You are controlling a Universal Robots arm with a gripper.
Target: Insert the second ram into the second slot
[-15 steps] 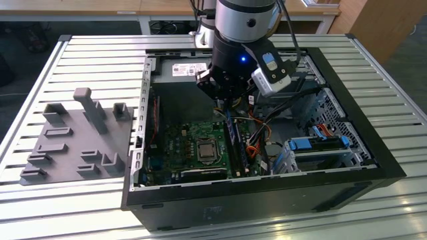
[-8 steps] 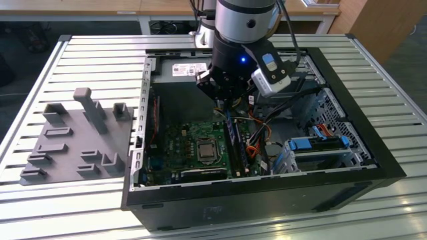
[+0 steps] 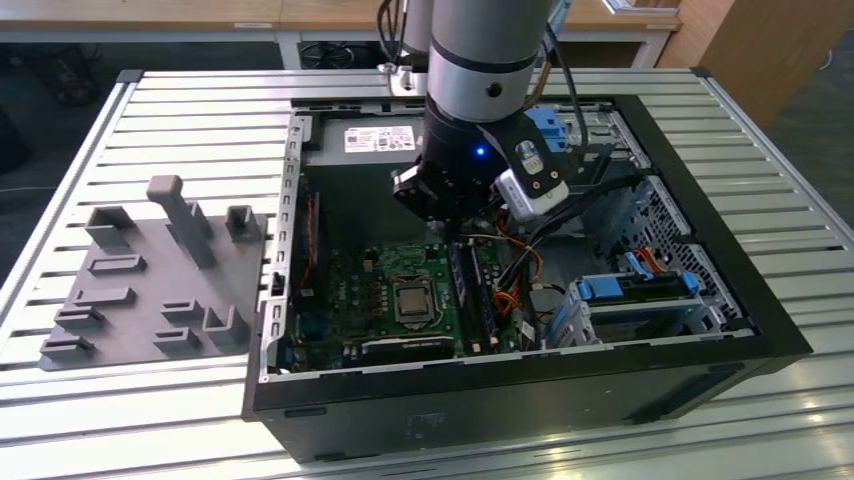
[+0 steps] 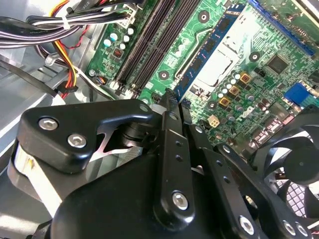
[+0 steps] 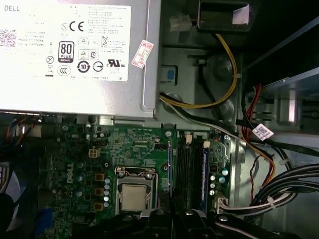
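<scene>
second ram is pinched at one end by gripper, fingers pressed onto it. it's stood on edge along the mobo slot beside cpu socket; whether seated can't be told.

A black computer case lies open on a table made of silver slats. A big grey robot arm reaches down into the case. Its gripper hangs just over the green board inside. A grey stand with pegs sits beside the case, at the exterior view's left.
</scene>
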